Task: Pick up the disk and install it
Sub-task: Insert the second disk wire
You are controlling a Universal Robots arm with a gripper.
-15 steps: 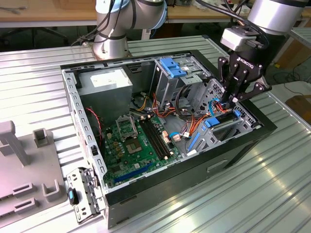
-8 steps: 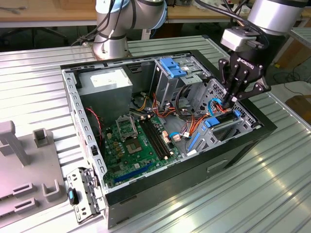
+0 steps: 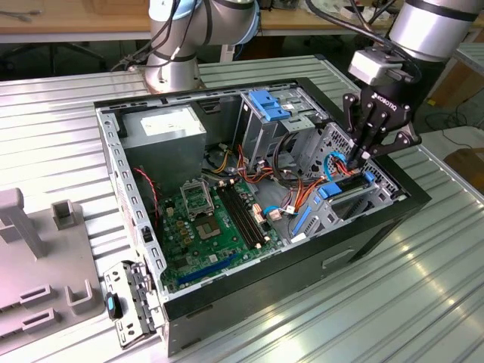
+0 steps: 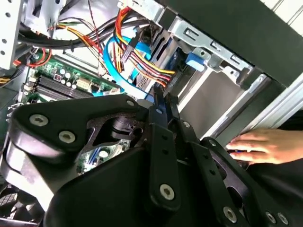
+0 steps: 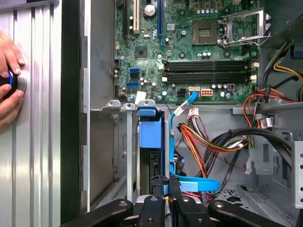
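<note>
The disk point(image 3: 346, 201) stands on edge in the front bay of the open computer case point(image 3: 302, 265), grey with blue rails. In the first wrist view its blue rail point(image 5: 150, 130) runs away from my fingertips toward the case wall. My gripper point(image 3: 354, 160) hangs just over the disk's upper edge with its fingers shut. A loop of blue cable point(image 5: 196, 182) lies right at the tips. In both wrist views a sliver of blue shows at the gripper point(image 5: 166, 187) point(image 4: 161, 101). I cannot tell whether the tips touch the disk.
A person's hand point(image 5: 7, 80) point(image 4: 260, 146) rests on the ribbed table outside the case wall. Inside lie the motherboard point(image 3: 208, 219), coloured wire bundles point(image 5: 208, 142), a power-supply box point(image 3: 162, 128) and a blue-topped drive cage point(image 3: 268, 102). A grey fixture point(image 3: 38, 257) sits at the exterior view's left.
</note>
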